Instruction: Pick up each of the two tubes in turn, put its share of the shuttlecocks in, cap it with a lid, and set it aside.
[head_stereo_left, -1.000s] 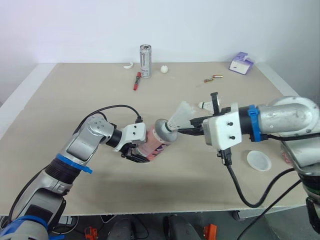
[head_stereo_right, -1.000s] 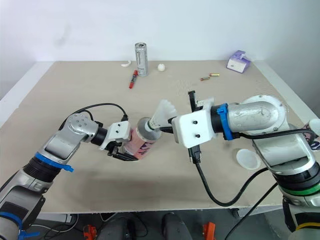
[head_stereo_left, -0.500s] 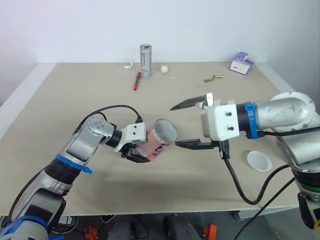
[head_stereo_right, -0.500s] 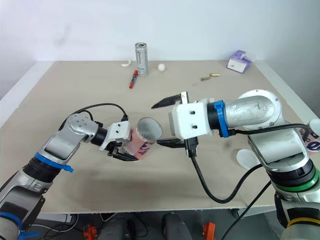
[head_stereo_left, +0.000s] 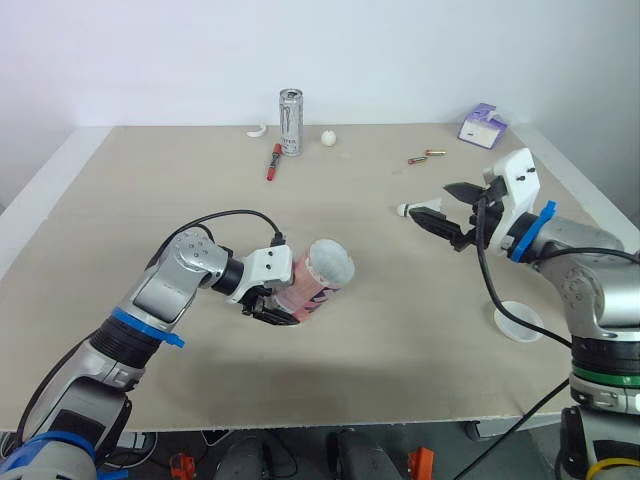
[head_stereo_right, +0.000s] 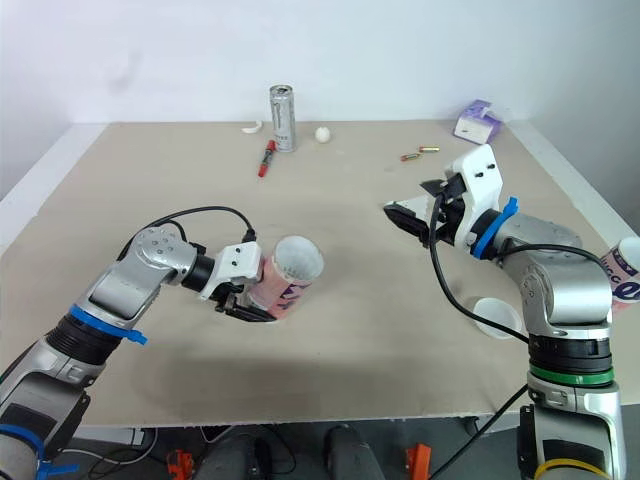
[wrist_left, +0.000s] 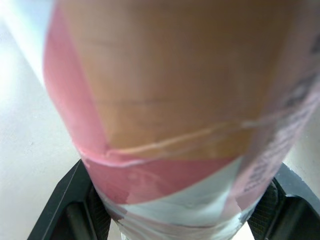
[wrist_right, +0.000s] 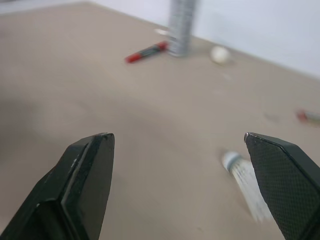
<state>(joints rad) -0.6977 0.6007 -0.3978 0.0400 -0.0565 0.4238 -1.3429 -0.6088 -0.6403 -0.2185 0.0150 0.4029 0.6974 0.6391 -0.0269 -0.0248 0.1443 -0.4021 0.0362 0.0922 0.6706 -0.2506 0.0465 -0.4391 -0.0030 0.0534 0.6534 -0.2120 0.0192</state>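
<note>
Left gripper (wrist_left: 175, 222) clamps the pink, tan and white tube (wrist_left: 170, 100), black fingers (wrist_left: 62, 210) pressing both sides, pale tabletop (wrist_left: 20, 125) behind.

tube (head_stereo_left: 316, 283) left of centre over table (head_stereo_left: 130, 210) | lid (head_stereo_left: 518, 321) right, near front edge | can (head_stereo_left: 290, 122) far back, marker (head_stereo_left: 273, 161) just before it

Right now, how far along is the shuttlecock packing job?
Late on. Done: the left hand holds the pink tube off the table, tilted, its mouth uncapped. In hand: the open right hand is poised by a shuttlecock lying on the table. Left: load it, fit the lid lying near the front edge, set the tube aside; the other tube, at the right edge, is already done.
</note>
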